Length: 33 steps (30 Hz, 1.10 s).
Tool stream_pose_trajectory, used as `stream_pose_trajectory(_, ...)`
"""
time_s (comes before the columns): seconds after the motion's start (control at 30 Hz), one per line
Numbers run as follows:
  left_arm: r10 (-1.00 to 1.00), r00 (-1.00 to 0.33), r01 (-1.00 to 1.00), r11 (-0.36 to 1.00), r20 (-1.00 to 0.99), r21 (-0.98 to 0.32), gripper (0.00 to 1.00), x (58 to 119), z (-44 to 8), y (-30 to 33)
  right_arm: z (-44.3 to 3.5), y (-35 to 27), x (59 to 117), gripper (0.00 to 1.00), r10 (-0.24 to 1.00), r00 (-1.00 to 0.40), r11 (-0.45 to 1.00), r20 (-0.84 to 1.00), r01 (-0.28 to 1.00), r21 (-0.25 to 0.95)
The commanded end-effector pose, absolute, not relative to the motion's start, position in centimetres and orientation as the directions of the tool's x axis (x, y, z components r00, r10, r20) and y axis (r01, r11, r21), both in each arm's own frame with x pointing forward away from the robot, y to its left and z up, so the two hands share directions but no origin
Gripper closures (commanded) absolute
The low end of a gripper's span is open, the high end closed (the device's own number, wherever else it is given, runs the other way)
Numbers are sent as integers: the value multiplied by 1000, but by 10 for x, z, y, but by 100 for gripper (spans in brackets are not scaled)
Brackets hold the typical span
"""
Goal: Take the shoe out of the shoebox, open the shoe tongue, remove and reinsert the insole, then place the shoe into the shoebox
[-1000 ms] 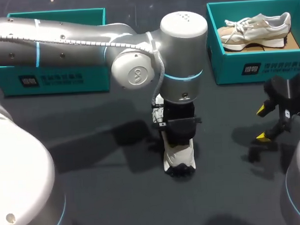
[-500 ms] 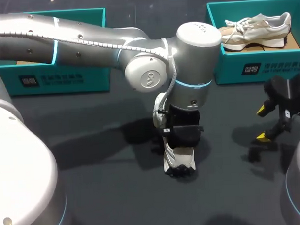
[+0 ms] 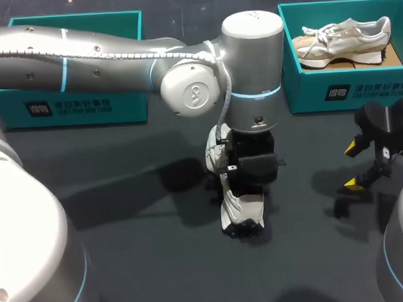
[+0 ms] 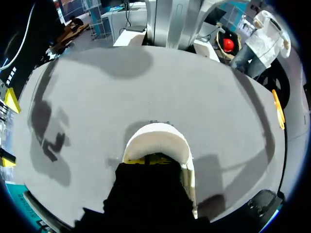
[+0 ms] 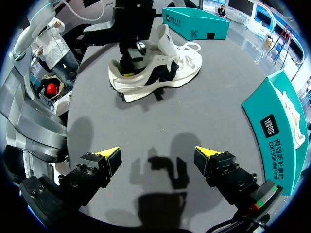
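The shoe [image 3: 242, 212] stands out of its box on the table [image 3: 126, 259], about midway between left and right, heel toward the near edge, toe toward the far side. Its tongue [image 5: 165, 41] is seen raised in the right wrist view. The left gripper [image 5: 129, 68] is set down into the shoe's opening just behind the tongue; whether it is closed on anything cannot be told, as the insole is hidden. The step in hand is judged to be the insole work. For a clean pull, the insole should be pinched at its heel end and drawn up and back, slowly, so that the unheld shoe is not dragged or tipped. The right gripper [image 5: 156, 152] hangs open to the near right, well apart from the shoe, and could be brought in to steady the toe. Two teal boxes stand along the far edge: the left box [image 3: 81, 105], and the right box [image 3: 332, 87], in which a second shoe [image 3: 346, 36] lies.
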<state>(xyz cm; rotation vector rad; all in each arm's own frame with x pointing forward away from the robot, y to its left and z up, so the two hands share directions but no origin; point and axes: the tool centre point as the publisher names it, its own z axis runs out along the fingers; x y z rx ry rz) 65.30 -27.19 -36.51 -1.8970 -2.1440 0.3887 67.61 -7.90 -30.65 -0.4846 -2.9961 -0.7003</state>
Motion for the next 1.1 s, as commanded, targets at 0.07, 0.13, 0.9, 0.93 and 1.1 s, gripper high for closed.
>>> stream_pose_trajectory(0.07, 995, -97, 910, 101, 30, -401, 100, 646, -374, -274, -306, -79, 675, 0, 295, -951, 851, 94, 306, 426)
stream_pose_trajectory(0.13, 994, -95, 904, 108, 51, -414, 100, 643, -381, -273, -306, -79, 675, 0, 295, -951, 851, 94, 306, 426)
stream_pose_trajectory(0.9, 975, -213, 931, 220, 55, -291, 100, 678, -388, -250, -306, -79, 675, 0, 295, -951, 851, 94, 306, 426)
stream_pose_trajectory(0.93, 977, -210, 936, 212, 39, -282, 100, 678, -381, -250, -306, -79, 675, 0, 295, -951, 851, 94, 306, 426)
stream_pose_trajectory(1.1, 984, -179, 948, 167, -20, -273, 100, 675, -359, -250, -306, -79, 675, 0, 295, -951, 851, 94, 306, 426)
